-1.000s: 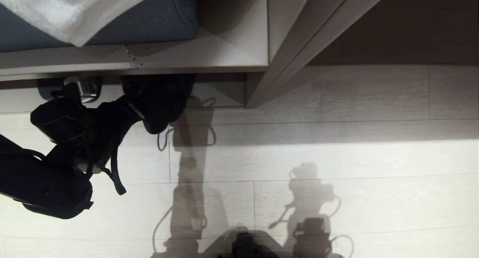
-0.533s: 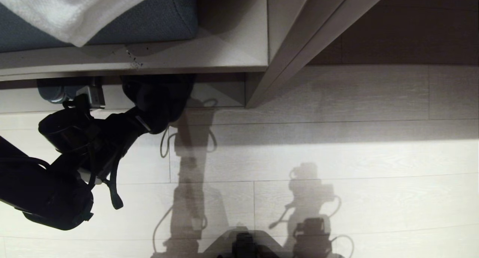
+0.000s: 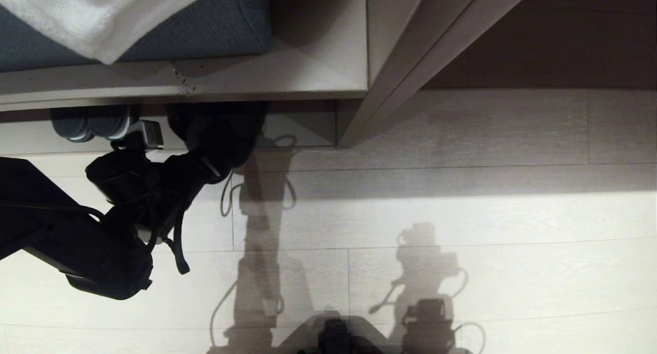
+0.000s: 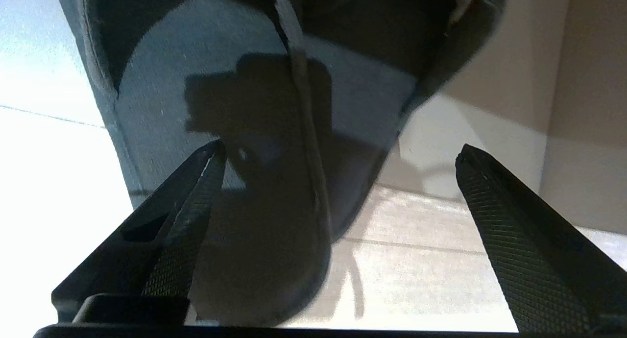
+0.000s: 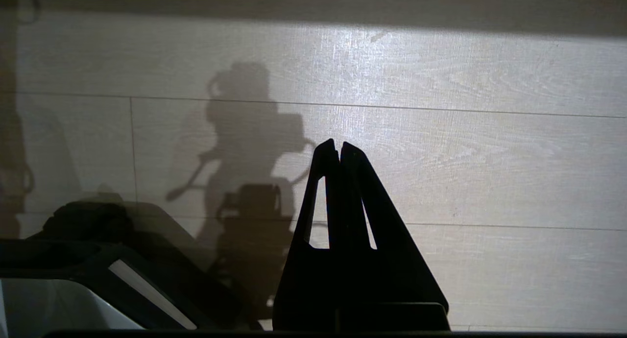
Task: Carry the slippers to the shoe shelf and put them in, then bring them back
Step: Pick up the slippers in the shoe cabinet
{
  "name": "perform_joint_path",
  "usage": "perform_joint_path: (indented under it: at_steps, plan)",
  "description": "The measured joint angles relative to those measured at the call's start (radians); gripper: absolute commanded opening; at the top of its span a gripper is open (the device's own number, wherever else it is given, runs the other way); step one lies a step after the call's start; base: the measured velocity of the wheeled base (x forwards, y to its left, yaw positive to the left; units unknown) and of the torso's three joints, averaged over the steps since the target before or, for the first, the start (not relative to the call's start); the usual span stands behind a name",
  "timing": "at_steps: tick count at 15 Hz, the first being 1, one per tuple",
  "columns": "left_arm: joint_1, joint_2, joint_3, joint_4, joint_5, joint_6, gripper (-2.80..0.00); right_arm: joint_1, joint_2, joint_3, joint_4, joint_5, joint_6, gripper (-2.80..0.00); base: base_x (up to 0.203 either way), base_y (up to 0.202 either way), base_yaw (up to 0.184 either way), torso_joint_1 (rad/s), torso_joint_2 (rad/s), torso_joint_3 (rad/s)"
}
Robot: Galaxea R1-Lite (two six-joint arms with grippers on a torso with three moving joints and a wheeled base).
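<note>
The black slippers (image 3: 220, 131) lie side by side in the right part of the shoe shelf (image 3: 303, 125), under the bench, with their heels sticking out over the floor. My left gripper (image 3: 208, 166) comes in low from the left, right at those heels. In the left wrist view the slippers (image 4: 254, 132) fill the space ahead, heels towards me. The left gripper (image 4: 339, 147) stands wide open; one finger (image 4: 196, 205) is over the nearer slipper's heel and the other is out over bare floor. My right gripper (image 5: 339, 144) hangs shut over the floor, holding nothing.
A second, grey-blue pair with pale sole edges (image 3: 84, 125) sits in the shelf to the left. Above are the blue cushion (image 3: 205, 31) and a white towel (image 3: 102, 15). A desk side panel (image 3: 410, 51) rises on the right. My base (image 3: 333, 338) shows at the bottom.
My left arm has swung to the right along the shelf front, uncovering more of the grey-blue pair. The black slippers have stayed where they were, and the gripper has stayed open.
</note>
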Motion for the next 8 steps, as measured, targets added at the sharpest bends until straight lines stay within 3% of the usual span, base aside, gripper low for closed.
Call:
perform_joint_path:
  at_steps: [5,8]
  plan:
    - [0.000,0.056,-0.099,0.000,0.013,-0.006,0.00,0.000,0.000,0.000,0.000,0.000,0.000,-2.80,0.000,0.000,0.000,0.000,0.00,0.000]
    - [-0.006,0.077,-0.163,-0.001,0.058,-0.006,0.00,0.000,0.000,0.000,0.000,0.000,0.000,-2.80,0.000,0.000,0.000,0.000,0.00,0.000]
